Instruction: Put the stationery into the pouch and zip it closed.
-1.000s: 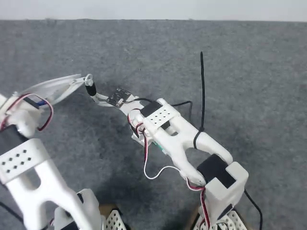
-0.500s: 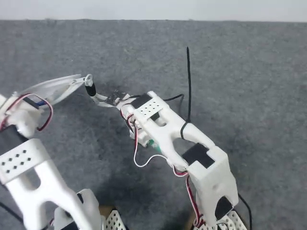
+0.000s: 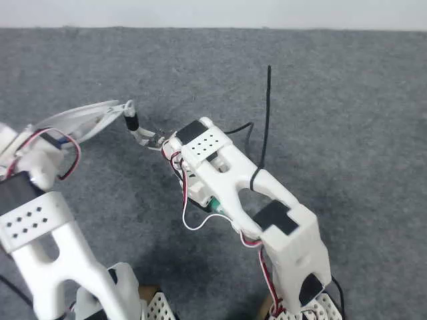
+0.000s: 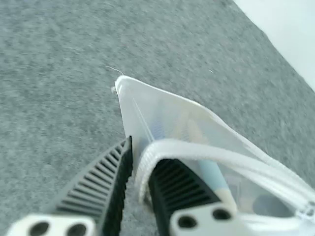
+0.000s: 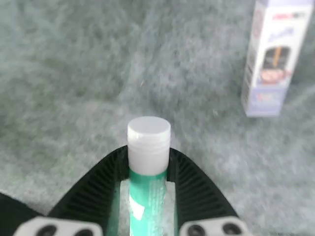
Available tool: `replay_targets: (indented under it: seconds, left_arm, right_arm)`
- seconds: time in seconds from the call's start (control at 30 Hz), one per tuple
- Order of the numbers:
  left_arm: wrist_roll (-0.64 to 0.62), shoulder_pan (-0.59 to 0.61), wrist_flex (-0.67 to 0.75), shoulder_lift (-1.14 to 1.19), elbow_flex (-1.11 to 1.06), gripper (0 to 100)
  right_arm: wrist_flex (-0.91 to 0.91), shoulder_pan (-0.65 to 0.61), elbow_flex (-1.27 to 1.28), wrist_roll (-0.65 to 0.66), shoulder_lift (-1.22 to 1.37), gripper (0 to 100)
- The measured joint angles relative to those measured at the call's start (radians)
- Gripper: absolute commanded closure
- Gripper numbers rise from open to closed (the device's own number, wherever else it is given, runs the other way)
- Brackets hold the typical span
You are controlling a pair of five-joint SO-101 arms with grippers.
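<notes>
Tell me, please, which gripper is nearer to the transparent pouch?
Left. The left gripper is clamped on the zipper rim of the transparent pouch; the right gripper holds a green glue stick apart from it.

Both arms extended forward, each gripper closed on an object.
The left gripper [image 4: 137, 160] pinches the pouch [image 4: 197, 123] rim; the right gripper [image 5: 146, 156] clamps a glue stick [image 5: 148, 135], its arm [image 3: 233, 183] angled toward the left arm [image 3: 40, 227].

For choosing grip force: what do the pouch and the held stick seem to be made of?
The pouch: probably soft plastic film, frosted and half see-through. The stick: seemingly hard smooth plastic, with a green body and a white matte cap.
</notes>
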State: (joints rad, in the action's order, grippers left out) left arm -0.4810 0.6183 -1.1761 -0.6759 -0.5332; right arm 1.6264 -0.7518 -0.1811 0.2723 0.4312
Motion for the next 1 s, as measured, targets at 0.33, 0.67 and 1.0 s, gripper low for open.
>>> replay_targets:
  seconds: [0.33, 0.67, 1.0]
  left_arm:
    - [0.029, -0.121, -0.04, 0.0, 0.002, 99]
    - [0.098, -0.296, -0.181, 0.002, 0.074, 99]
    - [0.106, -0.322, -0.181, 0.002, 0.075, 99]
  right_arm:
    - [0.009, 0.081, 0.006, 0.0, -0.267, 99.2]
    - [0.0, 0.123, 0.041, -0.083, -0.4, 99.2]
    - [-0.189, 0.121, 0.316, -0.199, -0.766, 99.1]
